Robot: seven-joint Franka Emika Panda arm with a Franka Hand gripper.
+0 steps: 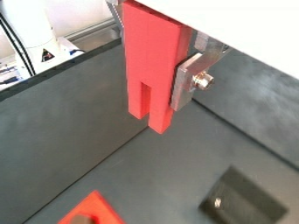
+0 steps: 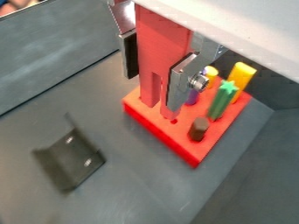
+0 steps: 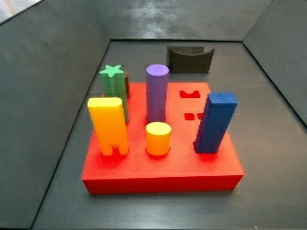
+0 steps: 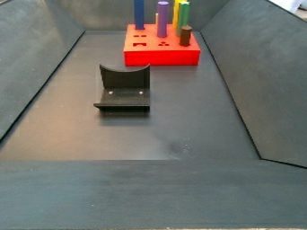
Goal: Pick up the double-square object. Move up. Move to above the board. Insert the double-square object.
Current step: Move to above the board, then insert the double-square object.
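My gripper [image 1: 159, 87] is shut on the double-square object [image 1: 149, 61], a slim red post with a slot in its lower end. The post hangs upright between the silver fingers [image 1: 187, 80] in both wrist views. In a wrist view the gripper [image 2: 156, 77] holds the post [image 2: 158, 52] in the air, its lower end showing over a corner of the board [image 2: 176, 138]. The board is a thick red block, seen in both side views [image 3: 162, 172] [image 4: 161, 56]. Open shaped holes [image 3: 189, 93] lie in its top. Neither the gripper nor the post shows in the side views.
On the board stand a yellow-orange arched post [image 3: 108, 126], a blue post [image 3: 216, 122], a purple cylinder [image 3: 157, 90], a green star peg [image 3: 114, 81] and a yellow cylinder [image 3: 159, 139]. The dark fixture [image 4: 124, 90] stands on the floor beside the board. Sloped dark walls ring the floor.
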